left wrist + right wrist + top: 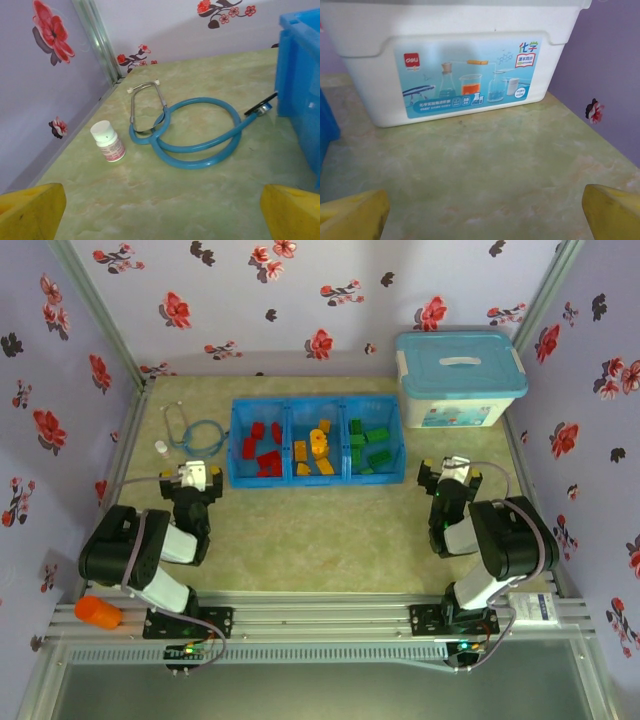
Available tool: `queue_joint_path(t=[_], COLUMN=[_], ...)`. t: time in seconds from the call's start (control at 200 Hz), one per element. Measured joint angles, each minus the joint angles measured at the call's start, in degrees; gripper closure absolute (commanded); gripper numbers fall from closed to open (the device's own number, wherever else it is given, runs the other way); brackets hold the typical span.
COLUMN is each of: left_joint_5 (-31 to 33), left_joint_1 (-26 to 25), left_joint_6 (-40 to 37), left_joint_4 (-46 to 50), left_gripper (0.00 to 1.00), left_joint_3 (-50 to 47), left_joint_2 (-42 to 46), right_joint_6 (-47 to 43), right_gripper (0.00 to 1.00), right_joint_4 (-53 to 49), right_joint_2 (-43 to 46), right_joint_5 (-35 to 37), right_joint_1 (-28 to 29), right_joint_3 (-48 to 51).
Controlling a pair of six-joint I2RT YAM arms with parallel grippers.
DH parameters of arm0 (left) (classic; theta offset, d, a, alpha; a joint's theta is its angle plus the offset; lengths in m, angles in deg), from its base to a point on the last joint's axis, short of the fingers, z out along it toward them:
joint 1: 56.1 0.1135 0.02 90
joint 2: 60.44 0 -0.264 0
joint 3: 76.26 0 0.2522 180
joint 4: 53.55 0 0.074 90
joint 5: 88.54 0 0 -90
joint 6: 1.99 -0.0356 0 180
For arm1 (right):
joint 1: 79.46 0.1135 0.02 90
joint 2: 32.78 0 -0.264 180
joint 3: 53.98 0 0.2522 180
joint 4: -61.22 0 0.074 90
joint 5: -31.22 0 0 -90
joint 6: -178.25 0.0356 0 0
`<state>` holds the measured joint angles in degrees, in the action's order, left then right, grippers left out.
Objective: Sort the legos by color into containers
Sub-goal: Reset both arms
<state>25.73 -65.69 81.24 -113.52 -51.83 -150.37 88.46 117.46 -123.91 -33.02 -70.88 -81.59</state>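
The blue tray (316, 481) lies toward the back of the table (320, 540). Its three containers (345, 403) hold the legos sorted by color: red legos (262, 452) in the tray's left compartment, yellow-orange legos (316, 448) in the middle one, green legos (368, 448) in the right one. The left gripper (194, 476) sits just off the tray's near-left corner, its yellow fingers (30, 210) spread wide with nothing between them. The right gripper (452, 472) sits off the tray's near-right corner, its fingers (612, 212) equally parted and empty. Left of the tray lies a blue stethoscope (196, 164), its chestpiece close by the tray's wall, and farther left a small white-capped bottle (108, 141) stands upright. Right of the tray, slightly behind it, stands a white box (458, 380) with a light-blue lid.
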Motion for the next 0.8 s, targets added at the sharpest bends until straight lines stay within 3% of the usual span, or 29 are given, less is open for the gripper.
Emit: queue_joint_path(t=[0.235,0.335,0.54,0.8], left_joint_5=[-3.17,-3.56,-6.88,-8.48], left_joint_1=[1.42,2.25,7.96,7.98], left_joint_6=[1.49,2.40,6.97,8.33], left_joint_4=[2.82,6.88,16.70,20.26], left_gripper=[0.00,0.00,0.00,0.00], left_joint_3=[1.70,4.11,10.84,10.82], left_joint_2=[-0.76,-0.74,0.35,0.55], right_joint_6=[2.03,4.09,5.86,6.05], right_gripper=[0.01,0.01,0.01,0.01], right_joint_4=[-9.53,-14.25,-16.81,-17.70], right_joint_2=[0.66,0.81,1.05,1.16], right_joint_5=[-0.07,-2.25,-3.76,-4.22], right_joint_1=[-1.55,-4.70,-6.45,-6.45], right_joint_3=[-4.35,-6.45,-6.73,-6.73])
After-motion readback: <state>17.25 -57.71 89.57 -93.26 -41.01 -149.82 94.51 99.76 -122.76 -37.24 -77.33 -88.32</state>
